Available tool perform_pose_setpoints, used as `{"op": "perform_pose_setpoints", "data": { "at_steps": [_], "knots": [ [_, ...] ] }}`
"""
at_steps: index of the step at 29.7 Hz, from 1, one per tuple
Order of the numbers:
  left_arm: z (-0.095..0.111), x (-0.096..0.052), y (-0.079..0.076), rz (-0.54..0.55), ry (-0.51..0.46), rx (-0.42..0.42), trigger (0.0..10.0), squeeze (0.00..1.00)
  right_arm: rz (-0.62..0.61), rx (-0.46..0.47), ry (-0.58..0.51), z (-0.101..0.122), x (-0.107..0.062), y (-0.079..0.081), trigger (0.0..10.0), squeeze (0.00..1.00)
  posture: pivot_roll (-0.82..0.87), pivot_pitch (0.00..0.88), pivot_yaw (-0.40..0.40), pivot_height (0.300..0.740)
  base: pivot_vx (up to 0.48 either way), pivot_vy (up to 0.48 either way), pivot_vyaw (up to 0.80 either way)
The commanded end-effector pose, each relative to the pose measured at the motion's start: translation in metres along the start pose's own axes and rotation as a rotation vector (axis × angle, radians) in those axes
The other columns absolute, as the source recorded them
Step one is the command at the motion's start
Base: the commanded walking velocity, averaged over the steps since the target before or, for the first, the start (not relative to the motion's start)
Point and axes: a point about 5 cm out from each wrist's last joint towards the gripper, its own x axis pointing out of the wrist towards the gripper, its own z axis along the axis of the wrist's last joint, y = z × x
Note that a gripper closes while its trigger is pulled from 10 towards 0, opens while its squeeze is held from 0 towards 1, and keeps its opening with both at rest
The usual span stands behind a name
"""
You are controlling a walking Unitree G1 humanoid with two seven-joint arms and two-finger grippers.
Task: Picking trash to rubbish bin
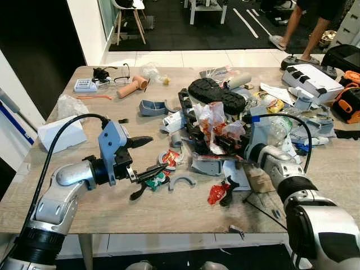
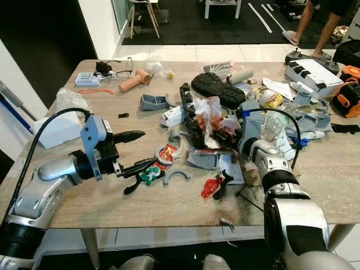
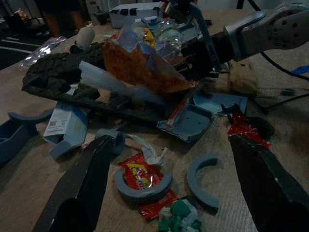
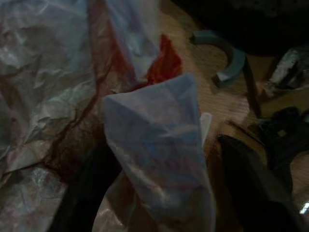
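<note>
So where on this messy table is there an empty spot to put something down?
The table has bare wood along its near edge, below the left gripper and the red wrapper. There is another bare stretch on the left between the white box and the grey tray. The middle and right are crowded around the black shoe sole and crumpled bag.

Wooden table [image 1: 112, 211]: black shoe sole [image 1: 216, 94], wrappers, grey plastic parts.

Silver arms, blue-housed black-fingered left gripper [image 1: 147, 157]
</note>
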Motion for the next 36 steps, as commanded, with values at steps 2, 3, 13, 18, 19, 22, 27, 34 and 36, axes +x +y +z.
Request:
{"op": "perform_pose_setpoints", "data": {
  "at_steps": [2,3,13,18,19,22,27,34,36],
  "knots": [
    [0.001,0.001,-0.004,-0.020,0.006,0.004,10.0,0.00,0.001,-0.008,0.042,-0.007,-0.001,-0.001,0.0,0.00,0.01,0.000,0.022,0.740,0.000,0.000,0.00],
    [0.001,0.001,-0.004,-0.019,0.005,0.005,10.0,0.00,0.007,-0.004,0.036,-0.006,-0.002,-0.002,0.0,0.00,0.00,0.000,0.021,0.740,0.000,0.000,0.00],
    [0.001,0.003,-0.004,-0.020,0.001,0.008,10.0,0.00,0.018,0.021,-0.032,0.006,-0.003,-0.006,0.0,0.00,-0.01,0.000,0.018,0.740,0.000,0.000,0.00],
    [0.001,0.006,-0.005,-0.017,-0.007,0.011,10.0,0.00,0.080,0.022,-0.146,0.031,-0.003,-0.007,0.0,0.00,-0.02,0.000,0.011,0.740,0.000,0.000,0.00],
    [0.001,0.006,-0.005,-0.017,-0.008,0.011,10.0,0.00,0.086,0.021,-0.155,0.033,-0.004,-0.007,0.0,0.00,-0.02,0.000,0.011,0.740,0.000,0.000,0.00],
    [0.003,0.009,-0.003,0.010,-0.025,0.023,10.0,0.00,0.116,-0.006,-0.233,0.053,-0.007,-0.009,0.0,0.00,-0.03,0.000,0.006,0.740,0.000,0.000,0.00],
    [0.006,0.014,0.003,0.063,-0.060,0.042,10.0,0.00,0.117,-0.072,-0.339,0.082,-0.018,-0.020,0.0,0.00,-0.05,0.000,-0.007,0.740,0.000,0.000,0.00],
    [0.009,0.020,0.006,0.112,-0.098,0.054,10.0,0.00,0.225,-0.057,-0.503,0.108,-0.038,-0.012,0.0,0.00,-0.08,0.000,-0.024,0.740,0.000,0.000,0.00],
    [0.011,0.022,0.006,0.137,-0.122,0.053,10.0,0.00,0.270,-0.028,-0.560,0.109,-0.047,0.002,0.0,0.00,-0.08,0.000,-0.027,0.740,0.000,0.000,0.00]
  ]
}}
